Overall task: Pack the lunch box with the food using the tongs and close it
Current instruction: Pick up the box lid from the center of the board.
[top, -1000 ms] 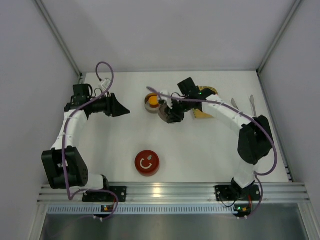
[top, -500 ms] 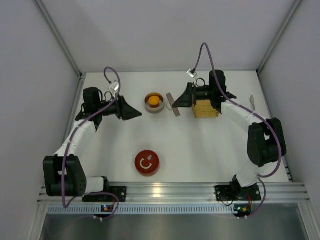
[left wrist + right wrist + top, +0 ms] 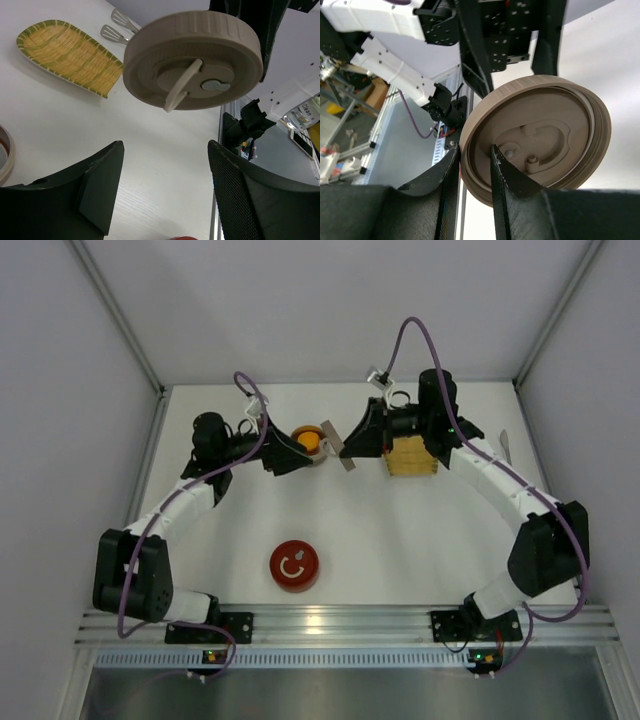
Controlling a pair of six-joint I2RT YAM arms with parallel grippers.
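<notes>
Beige lid (image 3: 192, 60), rim pinched in right claw (image 3: 472, 160), just beyond spread left claw (image 3: 165, 147)

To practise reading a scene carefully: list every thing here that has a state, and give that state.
left gripper: open, empty.
right gripper: shut on the beige lid.
round tin: open, orange food piece inside.
beige lid: off the round tin, held tilted in the air.
woven tray: bare.
tongs: lying unheld beyond the woven tray.
red round container: lying untouched.
</notes>
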